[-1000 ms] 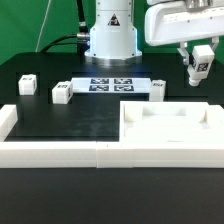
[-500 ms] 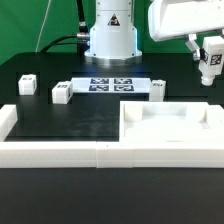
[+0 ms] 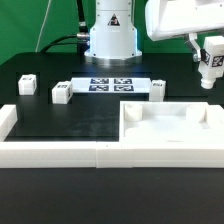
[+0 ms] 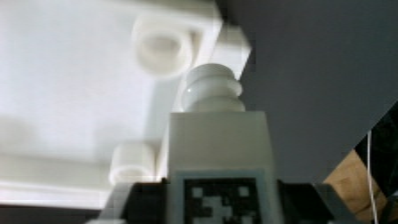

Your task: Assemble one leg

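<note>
Fingers [image 3: 199,54] grip the leg [image 3: 209,72], its tag [image 4: 221,203] cropped in wrist view.

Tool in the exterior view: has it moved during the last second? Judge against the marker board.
Yes. The tool, holding a leg, has shifted toward the exterior view's right, farther from the marker board.

No legible words or numbers — only square black-and-white tags [image 4: 221,205], on the leg [image 4: 221,140], on the marker board [image 3: 81,84]
</note>
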Controlling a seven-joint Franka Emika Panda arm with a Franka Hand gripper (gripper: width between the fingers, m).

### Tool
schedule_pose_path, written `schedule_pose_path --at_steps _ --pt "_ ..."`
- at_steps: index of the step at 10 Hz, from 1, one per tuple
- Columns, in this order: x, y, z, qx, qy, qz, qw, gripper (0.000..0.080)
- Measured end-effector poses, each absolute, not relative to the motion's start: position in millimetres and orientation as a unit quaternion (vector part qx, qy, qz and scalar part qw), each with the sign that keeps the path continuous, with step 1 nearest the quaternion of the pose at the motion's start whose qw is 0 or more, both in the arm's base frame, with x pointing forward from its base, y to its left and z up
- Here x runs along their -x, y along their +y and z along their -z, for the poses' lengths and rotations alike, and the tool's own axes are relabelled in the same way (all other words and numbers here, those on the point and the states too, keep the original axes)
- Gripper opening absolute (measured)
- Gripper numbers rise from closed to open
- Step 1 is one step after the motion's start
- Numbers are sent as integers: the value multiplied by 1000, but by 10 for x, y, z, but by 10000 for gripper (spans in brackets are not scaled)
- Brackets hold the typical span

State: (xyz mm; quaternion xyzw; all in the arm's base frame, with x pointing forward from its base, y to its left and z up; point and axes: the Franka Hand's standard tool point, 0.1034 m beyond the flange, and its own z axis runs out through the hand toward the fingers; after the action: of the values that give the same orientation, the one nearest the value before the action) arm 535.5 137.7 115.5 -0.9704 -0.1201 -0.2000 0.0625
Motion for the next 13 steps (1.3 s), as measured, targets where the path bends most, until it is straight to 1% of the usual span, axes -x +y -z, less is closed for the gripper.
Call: schedule_pose_path --at_steps 2,6,7,8,10,13 --pt "-5663 1241 -1129 969 -126 206 58 287" --pt "-5653 1251 -1112 969 -126 206 59 287" --pt "-5693 1188 -1075 967 -131 210 55 287" --pt "-5821 1079 -1032 967 -127 213 53 287" --pt "-6013 1067 -1065 968 -122 212 57 287" --pt "-6229 1060 -1057 968 -117 216 60 287"
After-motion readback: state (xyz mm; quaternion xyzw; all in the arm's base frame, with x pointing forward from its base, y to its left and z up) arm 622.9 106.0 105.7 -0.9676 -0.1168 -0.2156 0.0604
